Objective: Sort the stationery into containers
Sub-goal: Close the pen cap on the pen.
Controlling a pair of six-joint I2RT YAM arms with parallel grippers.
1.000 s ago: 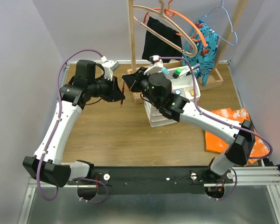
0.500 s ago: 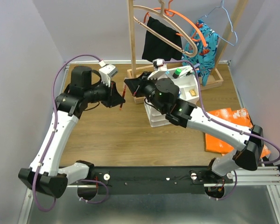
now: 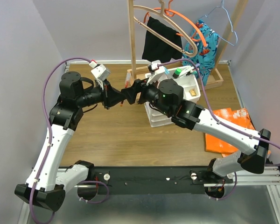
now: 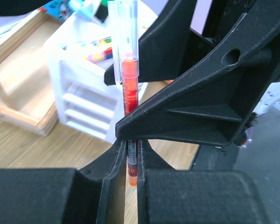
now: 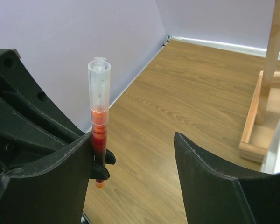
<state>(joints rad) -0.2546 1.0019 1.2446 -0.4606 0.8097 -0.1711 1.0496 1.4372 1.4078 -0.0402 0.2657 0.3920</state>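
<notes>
- Left gripper [image 4: 131,145]: jaws closed on the red pen [image 4: 129,88], clamped low on the barrel. The pen stands roughly upright in the wrist view, clear cap on top, red tip just below the fingers.
- Pen is in the air above the wooden table [image 3: 112,135], left of the white drawer organiser [image 3: 155,119], not in any compartment.
- Right gripper [image 5: 134,135]: jaws wide apart, set around the pen at mid-barrel. One finger [image 5: 60,177] is touching or just beside the pen; the other is well apart from it.
- Overhead view: the two grippers meet tip to tip in front of the hanger rack base [image 3: 136,99].
- Organiser top tray [image 3: 194,87] holds a green-capped marker [image 3: 177,73] and other small items.
- Orange cloth [image 3: 221,137] lies on the table right of the organiser.
</notes>
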